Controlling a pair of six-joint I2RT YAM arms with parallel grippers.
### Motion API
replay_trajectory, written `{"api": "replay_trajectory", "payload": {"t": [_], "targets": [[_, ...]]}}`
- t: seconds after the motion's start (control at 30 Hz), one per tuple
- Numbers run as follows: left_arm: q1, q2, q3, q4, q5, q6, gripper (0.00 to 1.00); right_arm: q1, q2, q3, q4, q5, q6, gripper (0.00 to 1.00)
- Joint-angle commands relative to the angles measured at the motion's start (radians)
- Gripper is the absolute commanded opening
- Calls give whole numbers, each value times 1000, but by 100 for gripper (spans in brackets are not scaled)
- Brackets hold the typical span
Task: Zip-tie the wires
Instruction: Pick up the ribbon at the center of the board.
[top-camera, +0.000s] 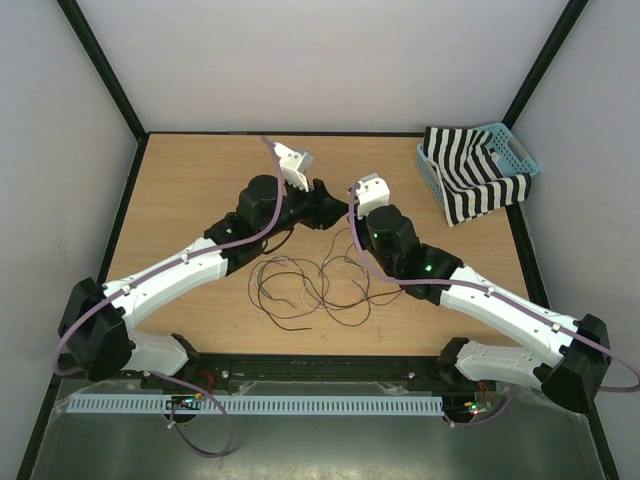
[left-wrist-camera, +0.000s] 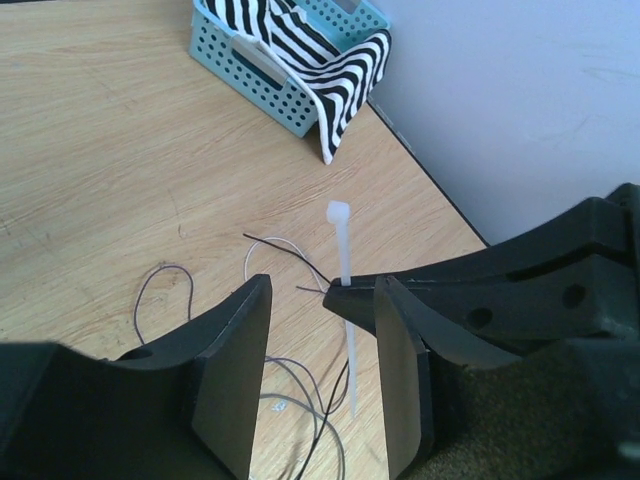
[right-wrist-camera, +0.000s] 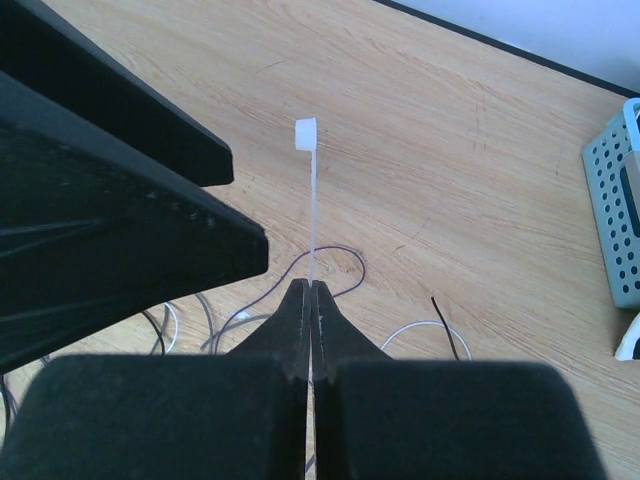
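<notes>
Biggest thing first: the light wooden desk (top-camera: 200, 180) has the loose tangle of thin dark wires (top-camera: 310, 285) lying flat on it, under both arms. Your right tool (right-wrist-camera: 308, 292) is pinched tight on the whitish translucent plastic zip tie (left-wrist-camera: 344, 250), around mid-strip. The left tool (left-wrist-camera: 324, 288) is spread wide with the strip just beyond its fingertips (closer to one finger than the other). The tie's long axis runs across those fingers, head poking past the tips, so I'd guess moving left forward, then closing it, does it.
</notes>
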Motion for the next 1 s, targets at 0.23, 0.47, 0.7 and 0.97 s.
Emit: {"api": "replay_trajectory", "payload": {"t": [0.23, 0.47, 0.7, 0.97], "targets": [[-13, 66, 66, 51, -47, -19, 46, 19, 12, 28, 36, 14, 12, 0], [-20, 73, 68, 65, -45, -33, 46, 19, 18, 23, 41, 20, 16, 0], [-30, 119, 84, 82, -48, -43, 39, 20, 12, 15, 59, 24, 31, 0], [-39, 141, 94, 92, -47, -20, 3, 21, 14, 8, 61, 56, 43, 0]]}}
